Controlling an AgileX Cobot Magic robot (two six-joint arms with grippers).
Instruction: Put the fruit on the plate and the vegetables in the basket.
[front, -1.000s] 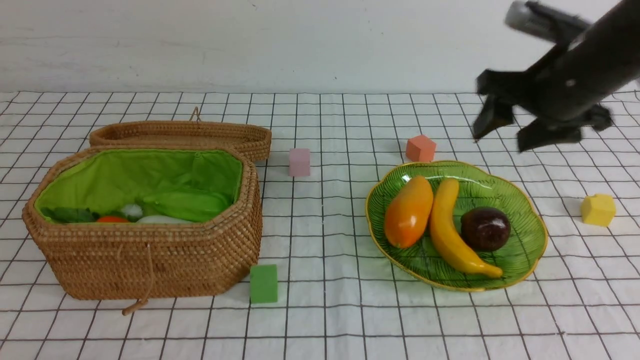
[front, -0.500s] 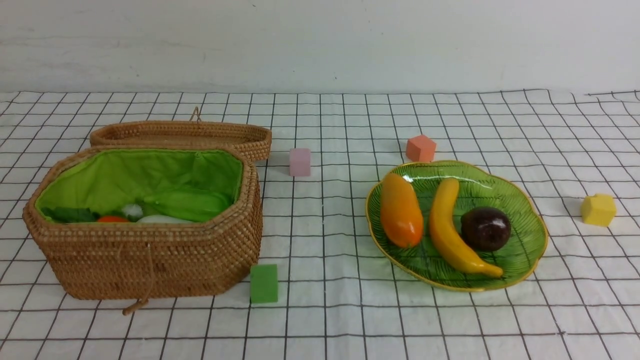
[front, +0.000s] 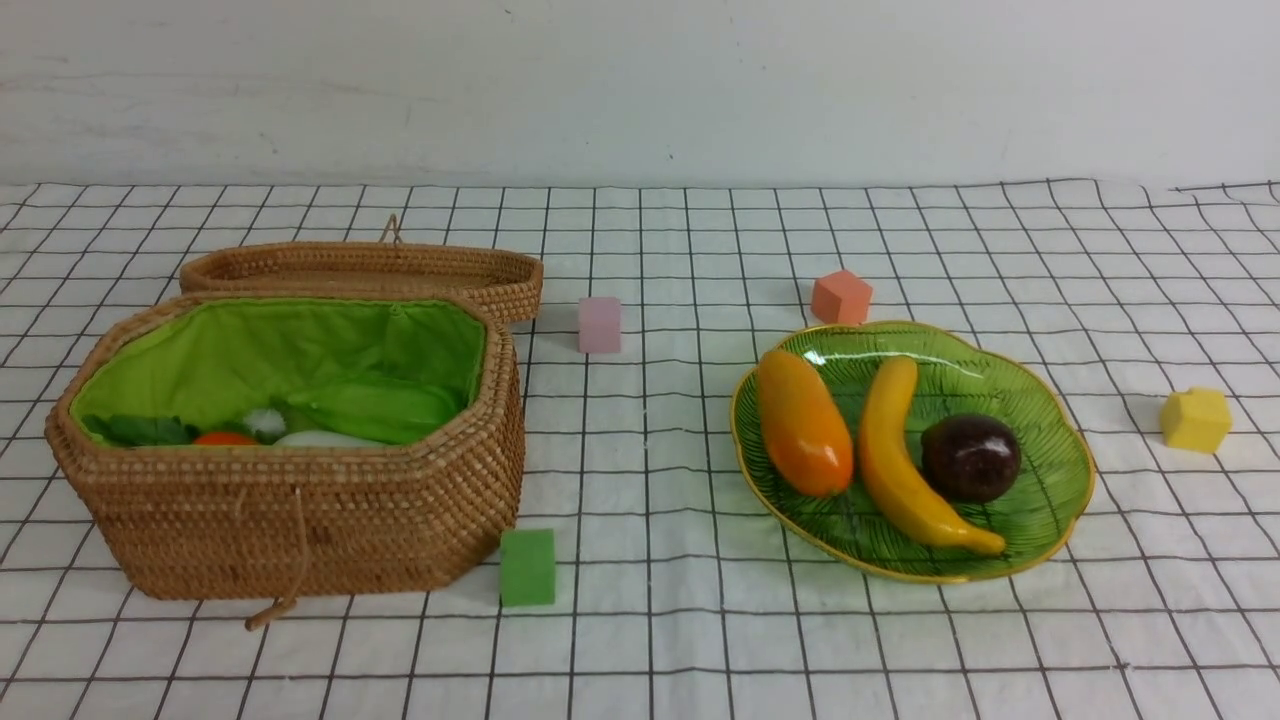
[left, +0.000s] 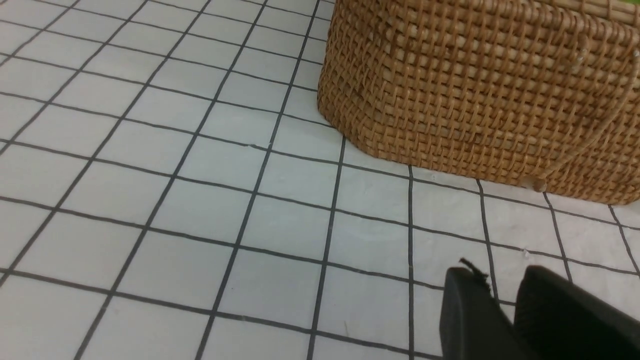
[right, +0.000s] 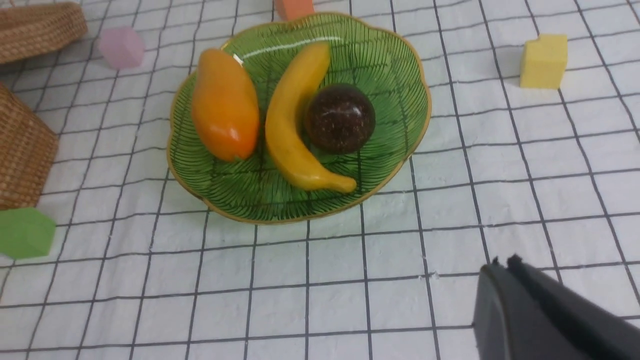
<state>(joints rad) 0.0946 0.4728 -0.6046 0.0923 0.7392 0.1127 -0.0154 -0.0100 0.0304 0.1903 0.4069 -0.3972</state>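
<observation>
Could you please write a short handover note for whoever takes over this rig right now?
Right gripper: shut, empty, pulled back above the cloth on the near side of the plate.
Left gripper: fingers close together with a narrow gap, nothing between them, low over the cloth beside the basket.
Fruit: mango, banana and dark round fruit all lie on the plate.
Vegetables: carrot, radish and green gourd lie inside the basket.
Done: sorting looks complete.
Left: nothing evident; the basket lid sits behind the basket, and the foam cubes are not part of the job.
</observation>
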